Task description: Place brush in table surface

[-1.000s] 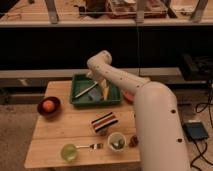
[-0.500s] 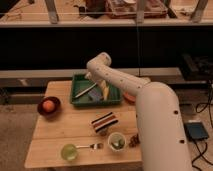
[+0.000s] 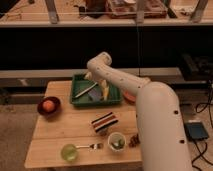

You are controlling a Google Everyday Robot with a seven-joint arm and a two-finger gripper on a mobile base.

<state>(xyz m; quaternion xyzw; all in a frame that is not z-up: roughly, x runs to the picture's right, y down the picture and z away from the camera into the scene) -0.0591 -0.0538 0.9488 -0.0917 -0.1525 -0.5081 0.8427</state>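
The brush (image 3: pixel 85 90) lies slanted in the green tray (image 3: pixel 114 100) at the back of the table surface (image 3: pixel 55 132), its pale stick handle pointing to the front left. A yellow object (image 3: pixel 104 90) stands in the tray beside it. My gripper (image 3: pixel 95 81) hangs from the white arm's bent end (image 3: pixel 100 64) over the tray's back part, close above the brush's upper end. I cannot tell whether it touches the brush.
A dark bowl with an orange fruit (image 3: pixel 48 106) sits at the left. A striped object (image 3: pixel 105 122) lies mid-table. A green cup (image 3: pixel 68 151), a metal fork (image 3: pixel 93 146), a white cup (image 3: pixel 116 141) and a small brown item (image 3: pixel 134 141) line the front edge. My arm's thick body (image 3: pixel 160 130) covers the right side.
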